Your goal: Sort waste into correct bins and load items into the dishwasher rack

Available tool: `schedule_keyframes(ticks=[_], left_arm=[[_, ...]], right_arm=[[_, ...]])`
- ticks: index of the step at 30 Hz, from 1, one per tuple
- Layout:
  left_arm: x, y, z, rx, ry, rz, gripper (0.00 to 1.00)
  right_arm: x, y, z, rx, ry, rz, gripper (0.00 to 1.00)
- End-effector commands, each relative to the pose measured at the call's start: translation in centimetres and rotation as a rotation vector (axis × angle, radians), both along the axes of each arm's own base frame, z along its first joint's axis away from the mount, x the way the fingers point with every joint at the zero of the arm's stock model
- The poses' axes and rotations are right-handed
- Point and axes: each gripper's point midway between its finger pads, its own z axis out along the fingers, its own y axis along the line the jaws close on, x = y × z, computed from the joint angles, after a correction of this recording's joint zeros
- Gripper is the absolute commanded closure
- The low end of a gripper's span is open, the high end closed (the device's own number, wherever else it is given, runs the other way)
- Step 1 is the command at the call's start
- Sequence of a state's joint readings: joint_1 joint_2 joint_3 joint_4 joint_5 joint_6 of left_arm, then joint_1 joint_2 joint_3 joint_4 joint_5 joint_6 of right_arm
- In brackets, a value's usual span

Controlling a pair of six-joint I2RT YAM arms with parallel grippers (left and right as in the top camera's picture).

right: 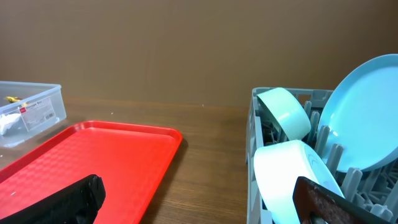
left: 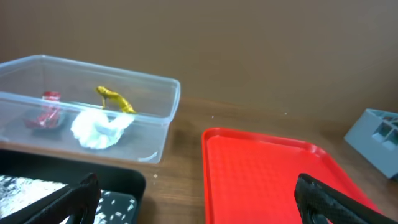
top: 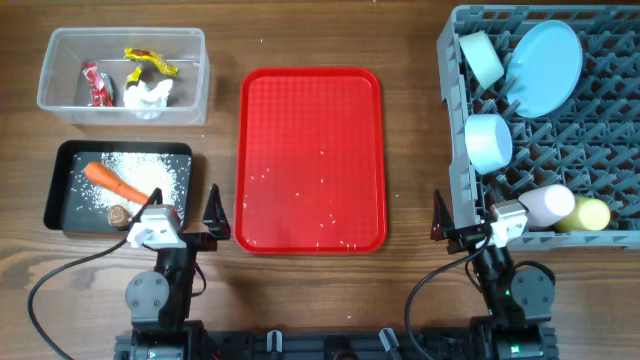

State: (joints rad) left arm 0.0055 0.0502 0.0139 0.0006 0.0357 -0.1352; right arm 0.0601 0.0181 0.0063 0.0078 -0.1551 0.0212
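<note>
Nearest the robot's base, both grippers hang with their jaws spread wide and nothing between them: the left gripper at the near right corner of the black tray, the right gripper at the near left corner of the dishwasher rack. That black tray holds one orange carrot piece, a spread of white rice and one small brown lump. Between the arms lies one flat red tray, bare but for a few stray rice grains. On the right, the rack carries five items: a pink cup and a yellow cup lying side by side at its near edge, two light-blue bowls on edge along its left side, and one light-blue plate leaning farther back. Farthest left, the clear tub contains one red wrapper, one yellow wrapper and one crumpled white tissue.
</note>
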Motion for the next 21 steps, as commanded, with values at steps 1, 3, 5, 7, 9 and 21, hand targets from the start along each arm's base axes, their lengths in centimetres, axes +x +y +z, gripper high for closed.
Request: schedule_keyframes(ticks=[1,3,5,7,9,21], left_arm=[[-0.32,1.34,-1.27,0.023,0.04,0.054,0.0],[-0.32,1.59,-1.25,0.023,0.039,0.065,0.0],[-0.32,1.58,-1.23,0.023,0.038,0.065,0.0],[-0.32,1.59,-1.22,0.023,0.038,0.065,0.0],[-0.32,1.59,-1.22,0.023,0.038,0.065,0.0],[-0.32,1.59,-1.22,0.023,0.038,0.065,0.0]], right_arm=[[-0.02,-0.1,0.2,0.005,-0.009,-0.007,0.0],[-0.02,-0.1,0.2,0.005,-0.009,-0.007,0.0],[-0.02,-0.1,0.2,0.005,-0.009,-0.007,0.0],[-0.02,-0.1,0.2,0.005,-0.009,-0.007,0.0],[-0.02,-0.1,0.2,0.005,-0.009,-0.007,0.0],[-0.02,-0.1,0.2,0.006,-0.009,-0.007,0.0]])
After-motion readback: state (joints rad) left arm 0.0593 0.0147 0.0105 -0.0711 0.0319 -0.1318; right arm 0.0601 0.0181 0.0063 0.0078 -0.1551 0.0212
